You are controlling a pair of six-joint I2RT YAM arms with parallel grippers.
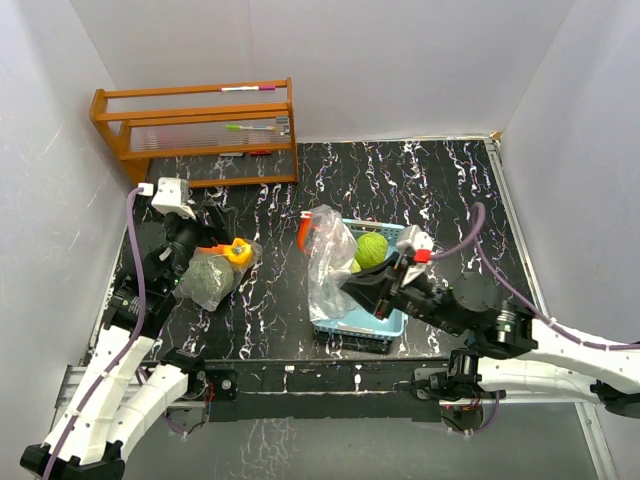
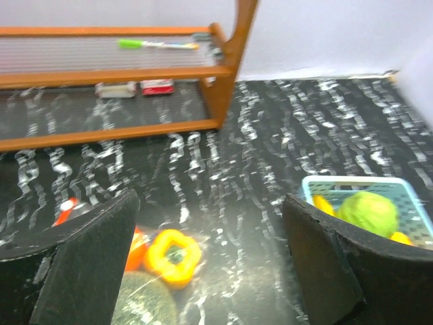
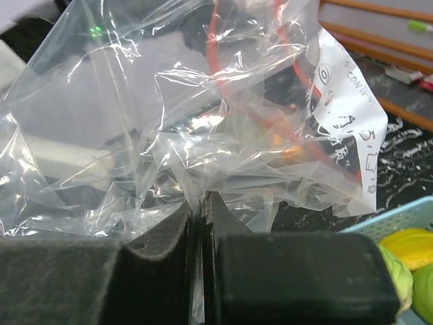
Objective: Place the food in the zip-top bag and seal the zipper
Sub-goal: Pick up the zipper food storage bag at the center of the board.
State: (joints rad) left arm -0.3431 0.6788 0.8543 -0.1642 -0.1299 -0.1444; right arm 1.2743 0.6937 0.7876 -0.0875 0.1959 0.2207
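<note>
My right gripper (image 1: 349, 286) (image 3: 198, 203) is shut on a fold of the clear zip-top bag (image 1: 329, 262) (image 3: 203, 115) and holds it upright over the left end of the light-blue basket (image 1: 392, 326). The bag has a red zipper strip and a white printed label. A light-green cabbage ball (image 1: 372, 248) (image 2: 369, 211) and a yellow piece (image 2: 323, 203) lie in the basket. My left gripper (image 1: 195, 262) (image 2: 210, 203) is open and empty, high above a netted melon (image 1: 207, 281) (image 2: 139, 301), a yellow-orange pepper (image 1: 236, 250) (image 2: 172, 256) and an orange (image 2: 135, 248) on the table.
A wooden rack (image 1: 200, 130) (image 2: 223, 68) with markers stands at the back left. White walls close the table at the back and both sides. The basket's rim also shows in the right wrist view (image 3: 399, 215), low on the right.
</note>
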